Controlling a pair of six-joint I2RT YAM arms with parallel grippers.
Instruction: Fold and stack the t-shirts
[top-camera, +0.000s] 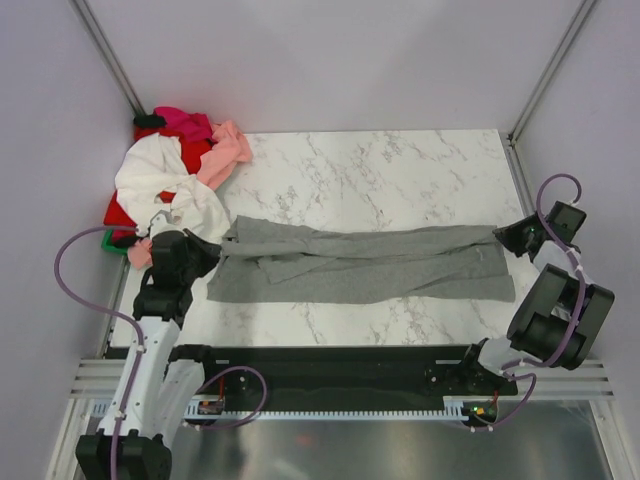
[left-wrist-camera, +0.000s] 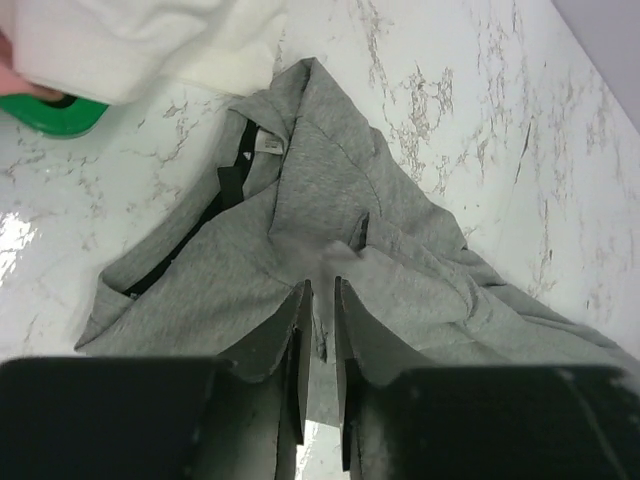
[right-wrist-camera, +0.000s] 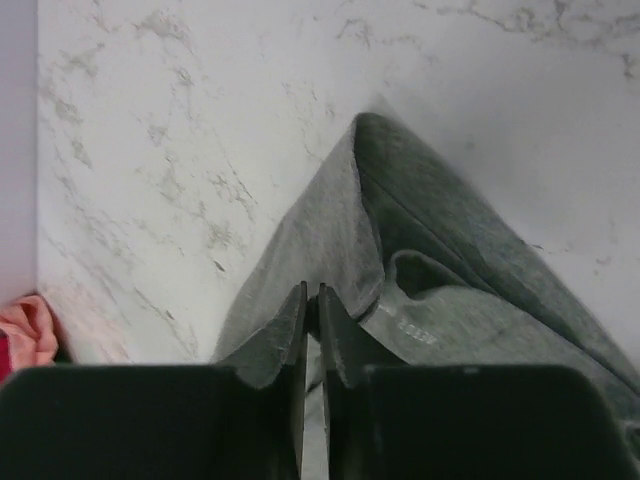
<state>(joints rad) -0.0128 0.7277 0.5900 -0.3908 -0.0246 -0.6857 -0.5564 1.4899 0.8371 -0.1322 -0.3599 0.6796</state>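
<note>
A grey t-shirt (top-camera: 370, 262) lies stretched in a long, narrow band across the marble table (top-camera: 380, 170), folded lengthwise. My left gripper (top-camera: 212, 252) is at its left end, the collar end with the label (left-wrist-camera: 266, 145). The jaws of that gripper (left-wrist-camera: 320, 283) stand almost together, with grey cloth (left-wrist-camera: 330, 180) between them. My right gripper (top-camera: 508, 237) holds the right end. In the right wrist view this gripper (right-wrist-camera: 312, 288) is shut on a fold of the grey cloth (right-wrist-camera: 400, 200) near the hem. Other t-shirts are piled at the back left: white (top-camera: 160, 170), red (top-camera: 200, 150), pink (top-camera: 228, 150) and magenta (top-camera: 185, 122).
The pile lies close beside my left gripper, with the white shirt (left-wrist-camera: 130, 40) and a hard green rim (left-wrist-camera: 60, 112) just past the grey collar. Grey walls and metal posts (top-camera: 110, 50) enclose the table. A black rail (top-camera: 330, 365) runs along the near edge.
</note>
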